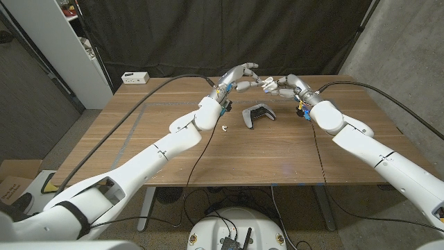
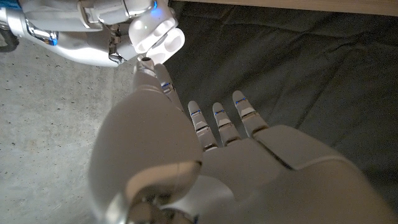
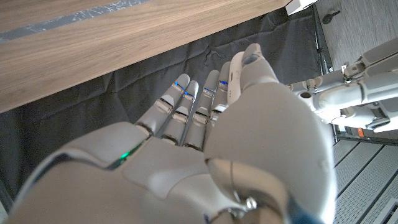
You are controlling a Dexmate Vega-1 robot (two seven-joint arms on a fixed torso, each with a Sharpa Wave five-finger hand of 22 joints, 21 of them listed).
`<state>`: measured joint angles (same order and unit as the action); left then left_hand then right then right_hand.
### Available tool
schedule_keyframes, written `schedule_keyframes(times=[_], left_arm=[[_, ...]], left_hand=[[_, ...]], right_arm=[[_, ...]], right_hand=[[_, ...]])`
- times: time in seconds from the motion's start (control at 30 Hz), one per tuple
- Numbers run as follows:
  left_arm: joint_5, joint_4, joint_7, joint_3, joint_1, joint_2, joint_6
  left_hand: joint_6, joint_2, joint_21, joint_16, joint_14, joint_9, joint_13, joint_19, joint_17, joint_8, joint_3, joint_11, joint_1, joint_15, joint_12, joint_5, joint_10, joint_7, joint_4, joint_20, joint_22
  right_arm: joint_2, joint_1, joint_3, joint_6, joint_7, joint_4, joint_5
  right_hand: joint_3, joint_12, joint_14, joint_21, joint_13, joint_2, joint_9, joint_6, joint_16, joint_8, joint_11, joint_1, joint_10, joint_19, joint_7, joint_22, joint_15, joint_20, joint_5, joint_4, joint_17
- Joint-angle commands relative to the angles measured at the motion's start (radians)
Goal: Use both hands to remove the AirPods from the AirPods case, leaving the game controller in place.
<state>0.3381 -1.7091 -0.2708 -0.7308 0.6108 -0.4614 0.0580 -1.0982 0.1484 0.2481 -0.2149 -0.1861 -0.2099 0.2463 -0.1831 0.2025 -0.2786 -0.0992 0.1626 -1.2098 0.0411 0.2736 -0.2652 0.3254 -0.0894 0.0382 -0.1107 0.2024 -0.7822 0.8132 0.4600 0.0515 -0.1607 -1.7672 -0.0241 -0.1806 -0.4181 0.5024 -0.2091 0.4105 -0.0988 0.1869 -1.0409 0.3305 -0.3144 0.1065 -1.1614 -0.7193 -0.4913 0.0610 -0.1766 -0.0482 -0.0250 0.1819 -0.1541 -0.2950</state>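
Observation:
Both hands are raised over the far middle of the table and meet fingertip to fingertip. My right hand holds the white rounded AirPods case in its fingers. My left hand reaches across, and one of its fingertips touches the case while the other fingers stay stretched out; whether it pinches anything is hidden. The grey game controller lies on the table below the hands. A small white piece, apparently an AirPod, lies on the wood left of the controller.
A white box sits at the table's far left corner. Black cables run along both arms over the table. A dark curtain hangs behind, and a white shelf stands at the left.

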Motion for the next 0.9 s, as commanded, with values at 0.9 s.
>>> schedule_keyframes(times=[0.9], left_arm=[[-0.083, -0.137, 0.317, 0.007, -0.062, -0.135, 0.219]], left_hand=[[-0.001, 0.01, 0.005, 0.003, 0.005, -0.087, 0.003, 0.001, 0.004, -0.003, 0.003, 0.0, -0.001, 0.056, -0.001, 0.006, 0.008, -0.01, 0.004, 0.0, 0.006]], right_arm=[[0.015, -0.003, -0.003, 0.085, -0.076, -0.015, 0.023]], right_hand=[[-0.005, -0.002, 0.003, 0.001, 0.004, -0.006, 0.216, -0.076, -0.001, -0.005, 0.001, -0.006, -0.004, 0.003, -0.061, -0.003, -0.159, 0.005, 0.005, 0.006, -0.006]])
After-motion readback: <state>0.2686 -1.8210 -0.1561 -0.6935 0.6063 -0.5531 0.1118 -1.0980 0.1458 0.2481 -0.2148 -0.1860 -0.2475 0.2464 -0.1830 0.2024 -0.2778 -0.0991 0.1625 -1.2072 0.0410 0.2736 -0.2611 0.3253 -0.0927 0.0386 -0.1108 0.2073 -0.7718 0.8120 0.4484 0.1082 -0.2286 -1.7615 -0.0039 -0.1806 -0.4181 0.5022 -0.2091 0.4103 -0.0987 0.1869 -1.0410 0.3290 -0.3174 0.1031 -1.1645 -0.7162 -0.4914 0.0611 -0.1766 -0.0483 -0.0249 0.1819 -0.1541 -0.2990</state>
